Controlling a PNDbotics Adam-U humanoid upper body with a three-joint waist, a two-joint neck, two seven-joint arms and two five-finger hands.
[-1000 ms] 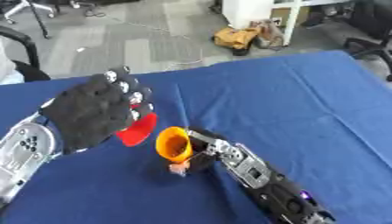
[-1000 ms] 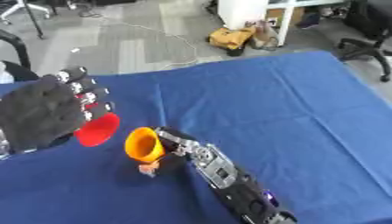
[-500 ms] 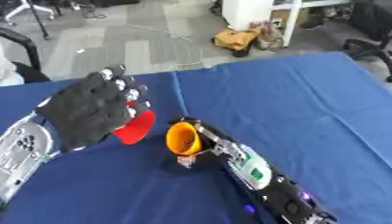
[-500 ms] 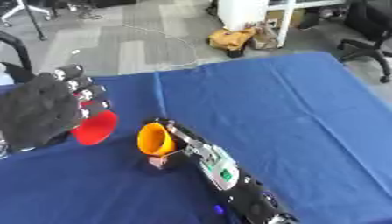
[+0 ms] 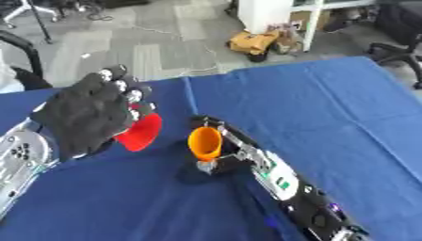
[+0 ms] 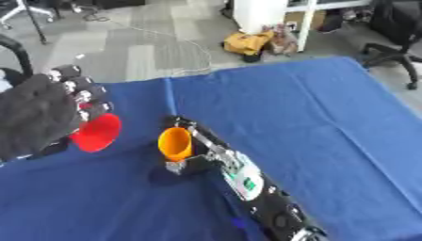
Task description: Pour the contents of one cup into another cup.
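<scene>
We look down on a table (image 5: 329, 108) covered in blue cloth, with grey floor beyond its far edge. Our left hand (image 5: 86, 115), black with silver knuckles, comes in from the left with its back toward us; its fingers curl around a red cup (image 5: 140, 133), held up and tipped so its open mouth faces right. Near the middle of the table our right hand (image 5: 216, 155) reaches in from the lower right on a black and silver arm. It grasps an orange cup (image 5: 204, 142), which is tilted with its mouth turned up and toward us. The two cups sit close together, not touching, the red one to the left of the orange one. A dark shadow lies on the cloth under the orange cup.
</scene>
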